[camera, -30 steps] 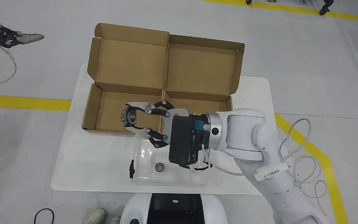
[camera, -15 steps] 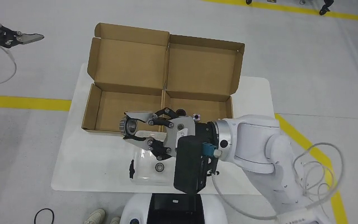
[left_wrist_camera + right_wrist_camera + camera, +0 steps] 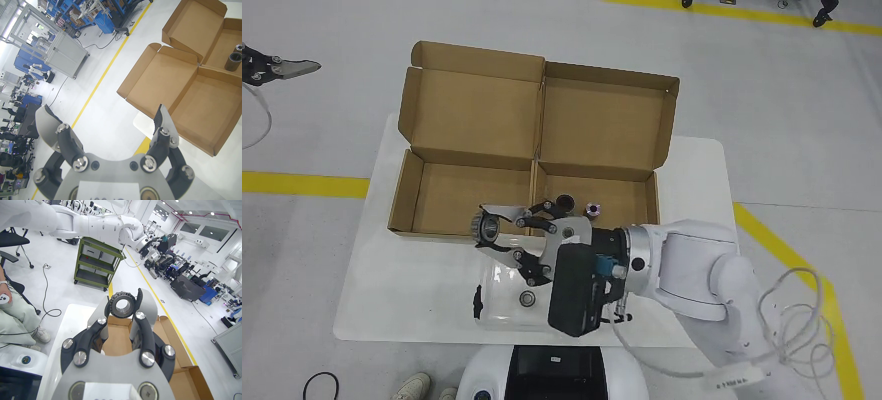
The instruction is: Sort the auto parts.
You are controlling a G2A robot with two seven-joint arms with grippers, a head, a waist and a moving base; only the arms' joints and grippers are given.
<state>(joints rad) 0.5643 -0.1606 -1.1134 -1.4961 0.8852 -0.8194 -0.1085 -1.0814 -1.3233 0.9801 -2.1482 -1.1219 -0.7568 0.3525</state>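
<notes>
Right gripper (image 3: 494,228): clamped on a bearing (image 3: 483,227), one finger pressed to each side of the outer ring. Hangs over the near wall of the left box (image 3: 437,200), close to the corner where the two boxes meet. From the right wrist camera: bearing (image 3: 122,313) gripped at the fingertips, bore turned back toward the lens, cardboard below, touching only the fingers.

Left gripper (image 3: 104,113): fingers spread wide, nothing between them. Held out past the far left corner of the table (image 3: 692,200), above the grey floor, well apart from both boxes and from the other arm.

Left box: open, lid folded back flat, tray toward the robot.

Right box (image 3: 627,190): open the same way, set side by side with the left box, walls touching. Holds a dark sleeve (image 3: 564,205), upright, near the shared wall, and a smaller part (image 3: 592,208) just beside it, farther from that wall. From the left wrist camera: sleeve (image 3: 233,61) and smaller part (image 3: 238,48) both standing on end, bores up, close together.

Clear tray (image 3: 504,278): lies at the table's near edge, in front of the boxes, partly under the right wrist. Holds a small ring (image 3: 528,298). Small black piece (image 3: 478,300) at its left rim; cannot tell whether inside or outside.
</notes>
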